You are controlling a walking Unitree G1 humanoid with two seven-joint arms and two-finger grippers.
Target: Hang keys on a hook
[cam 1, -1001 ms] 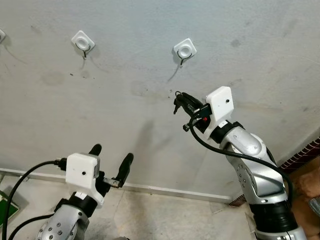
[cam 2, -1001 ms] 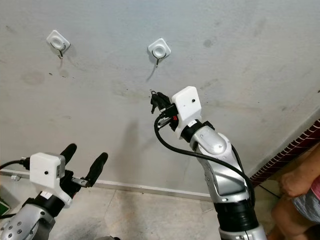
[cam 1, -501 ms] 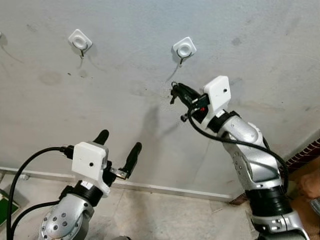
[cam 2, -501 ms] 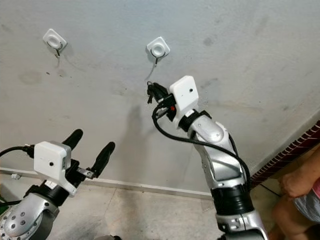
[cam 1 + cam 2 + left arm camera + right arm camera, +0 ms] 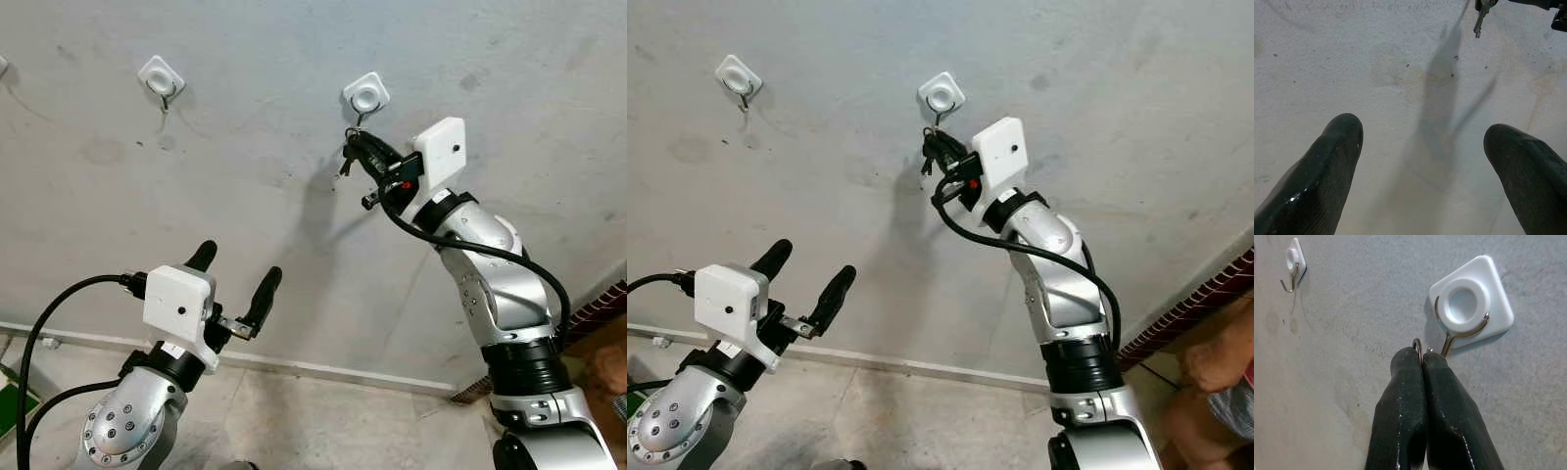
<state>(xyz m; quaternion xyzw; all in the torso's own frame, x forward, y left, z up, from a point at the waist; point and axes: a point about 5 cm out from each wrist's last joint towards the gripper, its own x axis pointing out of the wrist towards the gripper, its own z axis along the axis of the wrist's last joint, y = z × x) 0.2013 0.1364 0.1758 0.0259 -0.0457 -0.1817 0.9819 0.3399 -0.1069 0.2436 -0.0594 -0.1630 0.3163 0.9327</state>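
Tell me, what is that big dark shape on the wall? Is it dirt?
Left eye view: it is the shadow of the right tool and its arm, cast on the wall below the hook. Left wrist view: the same shadow, soft-edged, lies under the keys.

Keys (image 5: 345, 157) just below white wall hook (image 5: 364, 96)

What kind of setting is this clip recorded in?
Probably a plain indoor wall in a home, perhaps an entry or utility spot: a bare grey wall with three white stick-on hooks, and a tiled floor below. The right gripper holds keys near one hook.
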